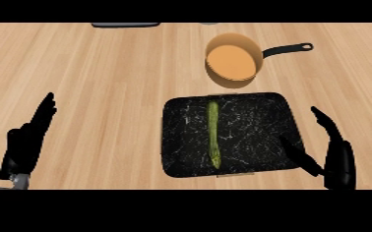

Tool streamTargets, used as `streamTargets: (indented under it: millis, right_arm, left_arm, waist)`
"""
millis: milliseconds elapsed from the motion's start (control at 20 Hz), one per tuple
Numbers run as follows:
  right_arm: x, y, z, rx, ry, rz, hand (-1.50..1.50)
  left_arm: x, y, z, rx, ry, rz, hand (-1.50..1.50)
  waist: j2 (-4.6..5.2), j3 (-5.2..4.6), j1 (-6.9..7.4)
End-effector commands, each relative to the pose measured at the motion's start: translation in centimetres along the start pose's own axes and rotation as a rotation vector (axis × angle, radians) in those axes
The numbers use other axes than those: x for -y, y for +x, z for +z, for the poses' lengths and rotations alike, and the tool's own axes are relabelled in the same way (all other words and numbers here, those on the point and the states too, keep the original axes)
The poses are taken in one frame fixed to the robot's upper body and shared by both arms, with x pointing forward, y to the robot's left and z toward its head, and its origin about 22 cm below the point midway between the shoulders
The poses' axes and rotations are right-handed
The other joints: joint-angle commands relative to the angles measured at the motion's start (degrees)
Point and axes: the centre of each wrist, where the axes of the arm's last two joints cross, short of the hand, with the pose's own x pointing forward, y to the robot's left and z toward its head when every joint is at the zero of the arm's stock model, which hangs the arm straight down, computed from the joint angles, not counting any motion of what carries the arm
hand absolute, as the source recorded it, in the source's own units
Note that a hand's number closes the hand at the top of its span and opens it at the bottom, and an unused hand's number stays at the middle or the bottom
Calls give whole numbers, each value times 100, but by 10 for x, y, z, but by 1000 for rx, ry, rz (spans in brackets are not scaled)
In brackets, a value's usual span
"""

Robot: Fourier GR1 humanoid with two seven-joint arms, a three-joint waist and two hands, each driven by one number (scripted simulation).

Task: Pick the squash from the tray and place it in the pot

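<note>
The counter (94, 78) between the left hand (25, 140) and the right hand (338, 162) looks like pale wood, smooth and matt, with fine straight grain. Just left of the right hand, the tray (262, 113) is black with white veins, like polished stone. The squash (213, 132) on it has dull green, faintly bumpy skin. Farther beyond that hand, the pot (234, 40) is plain matt orange, its handle (287, 49) black.

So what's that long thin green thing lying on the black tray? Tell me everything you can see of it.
The long, thin green squash is a slim, nearly straight stalk that looks whole. It lies flat on the black marbled square tray, just left of its middle, running lengthways away from the robot towards the orange pot. Only the tray touches it.
</note>
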Motion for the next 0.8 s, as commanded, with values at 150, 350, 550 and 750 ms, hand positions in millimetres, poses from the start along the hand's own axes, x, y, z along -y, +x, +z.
streamTargets:
  millis: [150,350,550,750]
  right_arm:
    - [-12,45,82,7,-54,52,-150]
    - [-1,78,76,-72,77,164,-150]
    - [-7,126,53,-98,199,234,-150]
    - [-17,147,39,-196,372,390,-150]
  left_arm:
    - [-5,22,6,3,22,24,0]
    - [-1,21,-4,9,30,2,0]
    - [8,25,-7,28,24,22,0]
    - [-3,36,-8,31,-8,-8,0]
  waist:
    - [76,23,141]
    - [107,13,128]
    - [123,19,233]
    - [127,20,360]
